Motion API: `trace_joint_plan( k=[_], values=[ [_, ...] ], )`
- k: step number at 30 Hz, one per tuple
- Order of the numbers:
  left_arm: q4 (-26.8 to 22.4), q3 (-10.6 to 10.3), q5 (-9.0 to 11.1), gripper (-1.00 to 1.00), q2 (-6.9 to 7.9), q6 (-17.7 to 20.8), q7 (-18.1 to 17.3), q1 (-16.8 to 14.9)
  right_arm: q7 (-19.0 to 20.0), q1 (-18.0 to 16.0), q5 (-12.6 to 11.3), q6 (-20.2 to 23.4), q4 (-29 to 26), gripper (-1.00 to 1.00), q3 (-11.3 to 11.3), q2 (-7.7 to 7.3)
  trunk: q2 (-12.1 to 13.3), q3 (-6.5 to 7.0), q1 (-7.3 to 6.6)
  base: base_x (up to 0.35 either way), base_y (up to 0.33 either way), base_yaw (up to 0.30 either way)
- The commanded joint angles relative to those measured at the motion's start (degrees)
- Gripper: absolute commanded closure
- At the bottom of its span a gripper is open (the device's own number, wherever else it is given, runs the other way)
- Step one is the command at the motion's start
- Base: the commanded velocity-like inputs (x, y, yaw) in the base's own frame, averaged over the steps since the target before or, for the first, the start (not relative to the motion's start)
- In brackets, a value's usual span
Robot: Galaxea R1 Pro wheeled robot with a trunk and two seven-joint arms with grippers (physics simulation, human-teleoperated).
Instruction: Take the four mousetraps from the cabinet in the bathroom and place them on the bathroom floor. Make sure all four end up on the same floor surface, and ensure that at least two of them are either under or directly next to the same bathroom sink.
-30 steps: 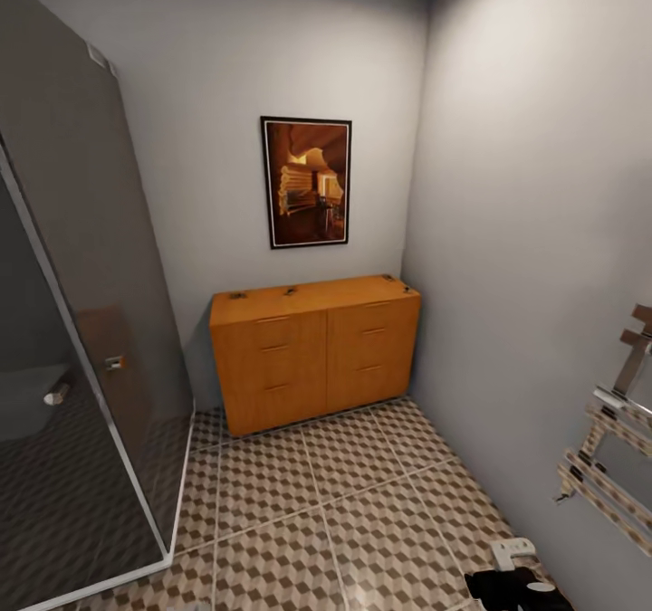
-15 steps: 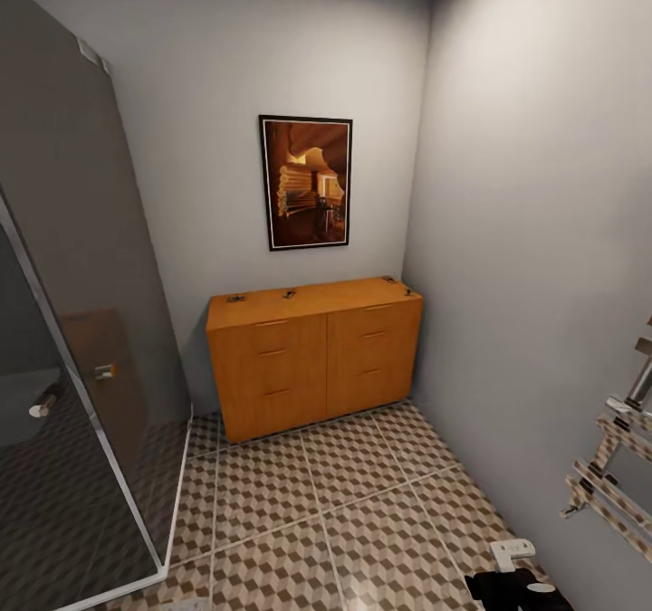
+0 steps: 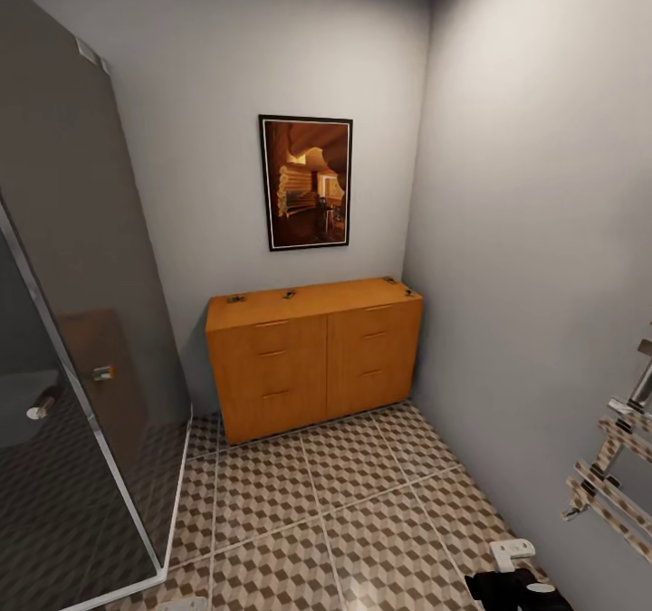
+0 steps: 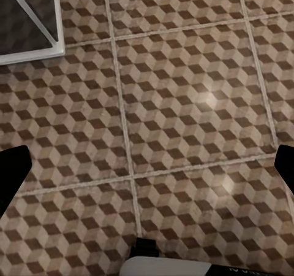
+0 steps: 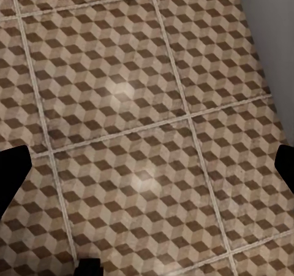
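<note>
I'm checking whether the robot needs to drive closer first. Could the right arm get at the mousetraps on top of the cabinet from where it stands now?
Probably not. The mousetraps lie on the cabinet against the far wall, with several floor tiles between it and the robot. The right gripper hangs open over bare tiles. Nothing blocks the way.

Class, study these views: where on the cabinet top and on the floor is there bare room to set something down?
The cabinet top is bare through its middle and front. Small mousetraps sit along its back edge, two toward the left, others at the right corner. The bathroom floor lies bare between the cabinet front, the glass shower screen and the grey wall; a towel rail narrows the right side.
</note>
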Motion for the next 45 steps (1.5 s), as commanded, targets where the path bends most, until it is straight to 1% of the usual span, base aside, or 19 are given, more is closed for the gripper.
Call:
trace_joint_plan(
  k=[1,2,9,18,23,29,35,39,45],
  values=[
    [-0.1,-0.1,-0.1,-1.00,-0.05,0.4,0.1,0.0,0.1,0.0,0.2,0.3,-0.1,-1.00,0.1,-0.02,0.0,-0.02,0.03,0.172,0.000,0.000],
    [-0.1,-0.3,-0.2,-1.00,-0.20,0.7,0.1,0.0,0.1,0.0,0.2,0.3,-0.1,-1.00,0.1,0.01,0.0,-0.02,0.03,0.286,0.000,0.000],
    [-0.1,0.0,-0.2,-1.00,-0.07,0.7,0.3,0.0,0.1,0.0,0.2,0.3,-0.1,-1.00,0.0,0.02,0.0,-0.02,0.03,0.279,0.000,0.000],
    [-0.1,-0.3,-0.3,-1.00,-0.10,0.6,0.5,0.0,-0.2,0.0,0.2,0.3,-0.1,-1.00,0.0,0.02,0.0,-0.02,0.03,0.301,0.000,0.000],
    [-0.2,-0.3,-0.3,-1.00,-0.38,0.3,0.6,0.0,-0.2,0.0,0.2,0.3,-0.1,-1.00,0.0,0.02,0.0,-0.02,0.03,0.105,0.000,0.000],
    [-0.2,-0.3,-0.3,-1.00,-0.45,0.4,2.1,0.0,-0.2,0.0,0.2,0.3,0.0,-1.00,0.0,0.02,0.0,-0.02,0.03,0.149,0.000,0.000],
    [-0.2,-0.3,-0.2,-1.00,-0.45,0.5,2.5,0.0,-0.2,0.0,0.2,0.2,0.0,-1.00,0.0,0.02,0.0,-0.02,0.03,0.305,0.000,0.000],
    [-0.1,-0.3,-0.2,-1.00,-0.60,0.5,2.6,0.0,-0.2,0.0,0.2,-0.8,0.0,-1.00,0.0,0.02,0.0,-0.02,0.03,0.321,0.000,0.000],
    [-0.1,-0.3,-0.2,-1.00,-0.74,0.5,2.6,0.0,-0.3,0.0,0.1,-1.3,0.1,-1.00,0.0,0.02,0.0,-0.02,0.03,0.323,0.000,0.000]
  ],
)
